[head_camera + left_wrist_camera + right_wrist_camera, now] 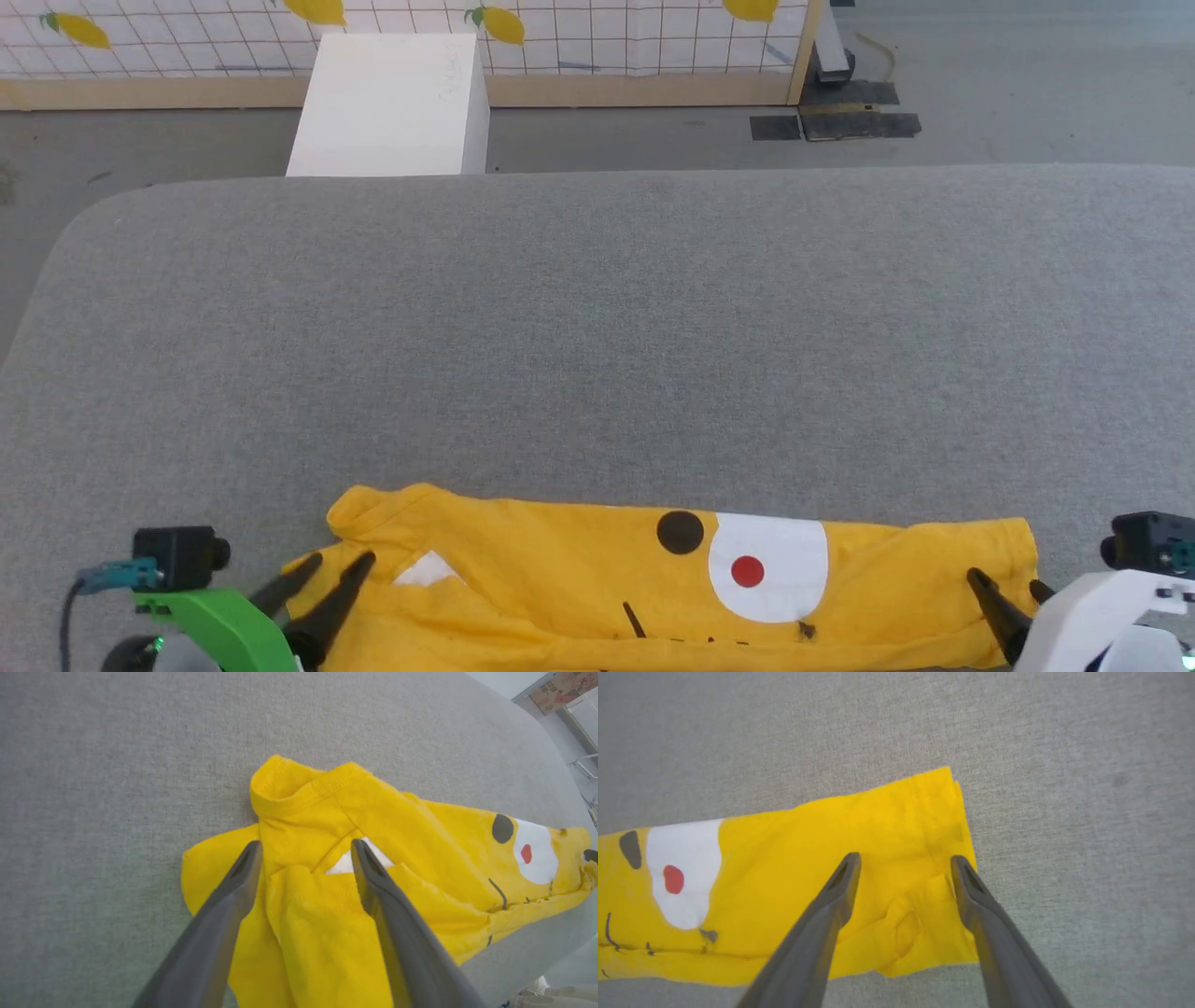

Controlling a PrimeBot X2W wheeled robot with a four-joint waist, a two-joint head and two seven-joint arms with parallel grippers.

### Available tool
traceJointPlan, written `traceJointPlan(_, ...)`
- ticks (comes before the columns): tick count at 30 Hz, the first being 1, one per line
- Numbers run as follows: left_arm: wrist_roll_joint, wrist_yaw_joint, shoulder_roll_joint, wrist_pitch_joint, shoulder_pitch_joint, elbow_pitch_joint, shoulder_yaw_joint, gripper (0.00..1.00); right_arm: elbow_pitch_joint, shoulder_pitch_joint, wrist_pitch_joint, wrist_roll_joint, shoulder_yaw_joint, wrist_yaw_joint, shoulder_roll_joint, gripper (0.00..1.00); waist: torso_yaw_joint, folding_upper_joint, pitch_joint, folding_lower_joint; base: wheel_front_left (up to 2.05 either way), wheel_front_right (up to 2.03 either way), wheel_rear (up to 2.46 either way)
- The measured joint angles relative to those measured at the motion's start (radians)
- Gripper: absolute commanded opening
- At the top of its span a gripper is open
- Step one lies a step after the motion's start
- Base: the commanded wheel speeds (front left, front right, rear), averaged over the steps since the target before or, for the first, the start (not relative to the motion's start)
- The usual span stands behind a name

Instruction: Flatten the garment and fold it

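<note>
The garment (pixel 579 579), a bright yellow T-shirt with a white patch, a red dot and black marks, lies folded into a long band along the near edge of the grey surface. My left gripper (pixel 341 562) hovers open over its collar end (pixel 299 793), fingers straddling the fabric with nothing held. Over the hem end (pixel 924 826), my right gripper (pixel 1004 581) is also open, its fingers spread above the cloth. The left wrist view shows the left gripper (pixel 306 847), and the right wrist view shows the right gripper (pixel 906 858).
The grey padded surface (pixel 597 327) stretches far beyond the shirt. Past its far edge stands a white box (pixel 392 103) on the floor, before a tiled wall panel with lemon prints (pixel 504 26).
</note>
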Motion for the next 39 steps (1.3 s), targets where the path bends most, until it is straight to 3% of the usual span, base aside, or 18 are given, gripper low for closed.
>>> traceJointPlan(4,0.035,0.054,0.048,-0.041,0.018,-0.091,0.074,1.00,-0.142,0.061,0.087,0.042,-0.032,0.000,-0.002,1.00,0.004,0.0000,-0.004,0.0000,0.00,0.00,0.00)
traceJointPlan(7,0.099,0.116,0.042,-0.047,0.051,-0.150,0.225,1.00,-0.241,0.095,0.117,0.060,-0.067,0.000,-0.002,1.00,0.010,0.0000,-0.007,0.0000,0.00,0.00,0.00)
traceJointPlan(9,0.188,0.158,0.003,-0.050,0.084,-0.187,0.386,1.00,-0.294,0.105,0.113,0.060,-0.085,0.000,-0.002,1.00,0.014,0.0000,-0.010,0.0000,0.00,0.00,0.00)
traceJointPlan(11,0.314,0.202,-0.079,-0.051,0.149,-0.234,0.572,1.00,-0.330,0.113,0.092,0.058,-0.092,0.000,-0.002,1.00,0.017,0.0000,-0.014,0.0000,0.00,0.00,0.00)
traceJointPlan(16,0.639,0.227,-0.272,-0.051,0.334,-0.351,0.847,1.00,-0.328,0.117,0.031,0.045,-0.081,0.000,-0.001,1.00,0.016,0.0000,-0.027,0.0000,0.00,0.00,0.00)
traceJointPlan(19,0.811,0.208,-0.366,-0.051,0.409,-0.408,0.942,1.00,-0.300,0.126,-0.005,0.030,-0.076,0.000,-0.001,1.00,0.018,0.0000,-0.034,0.0000,0.00,0.00,0.00)
traceJointPlan(22,0.935,0.159,-0.452,-0.051,0.471,-0.440,1.002,1.00,-0.260,0.131,-0.042,0.019,-0.081,0.000,-0.001,1.00,0.026,0.0000,-0.037,0.0000,0.00,0.00,0.00)
traceJointPlan(28,1.010,0.054,-0.577,-0.051,0.534,-0.417,1.066,1.00,-0.160,0.131,-0.079,0.002,-0.098,0.000,0.000,1.00,0.050,0.0000,-0.035,0.0000,0.00,0.00,0.00)
traceJointPlan(34,1.042,-0.041,-0.635,-0.051,0.534,-0.388,1.120,1.00,-0.049,0.113,-0.099,-0.008,-0.102,0.000,-0.007,1.00,0.082,0.0000,-0.024,0.0000,0.00,0.00,0.00)
traceJointPlan(39,1.072,-0.086,-0.651,-0.051,0.531,-0.371,1.141,1.00,0.021,0.070,-0.112,-0.011,-0.099,0.000,-0.015,1.00,0.107,0.0000,-0.010,0.0000,0.00,0.00,0.00)
